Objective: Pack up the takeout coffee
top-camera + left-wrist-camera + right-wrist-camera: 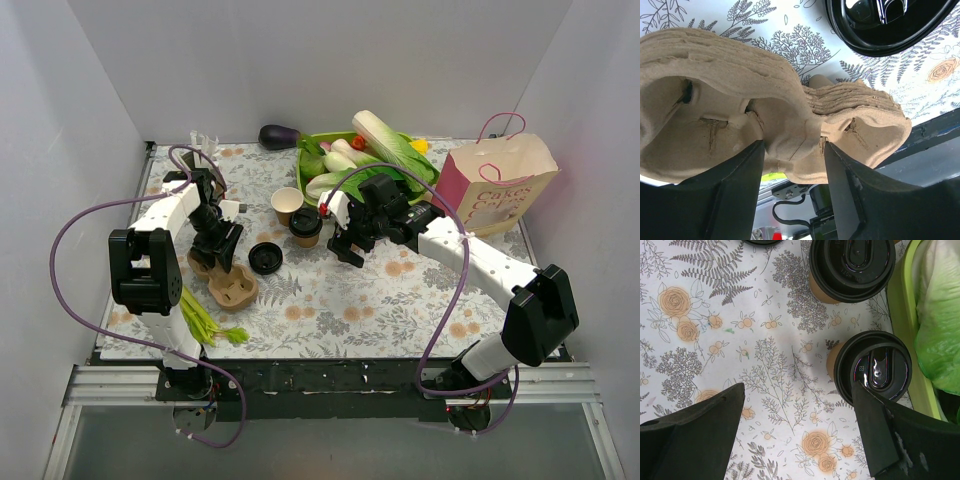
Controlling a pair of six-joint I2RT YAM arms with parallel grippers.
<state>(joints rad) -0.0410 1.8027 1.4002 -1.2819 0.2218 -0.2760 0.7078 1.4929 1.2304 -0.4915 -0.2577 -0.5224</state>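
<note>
A tan coffee cup with a black lid [306, 227] stands mid-table, and shows at the top of the right wrist view [852, 265]. A second lidded cup [872, 372] stands by my right finger, beside the green tray; my arm hides it from above. An open cup without a lid [287, 205] stands behind them. A loose black lid [265, 258] lies on the cloth, and shows in the left wrist view [880, 25]. My right gripper [345, 250] [797, 390] is open and empty above the cloth. My left gripper [218, 258] [792, 145] is closing on the middle ridge of the brown pulp cup tray [232, 288] [740, 85].
A green tray [301, 172] of leafy vegetables sits at the back, an aubergine [278, 136] to its left. A pink and tan paper bag [495, 185] stands at the right. A grey cup of white sticks [205, 145] is at the back left. Green stalks [205, 325] lie near the front left.
</note>
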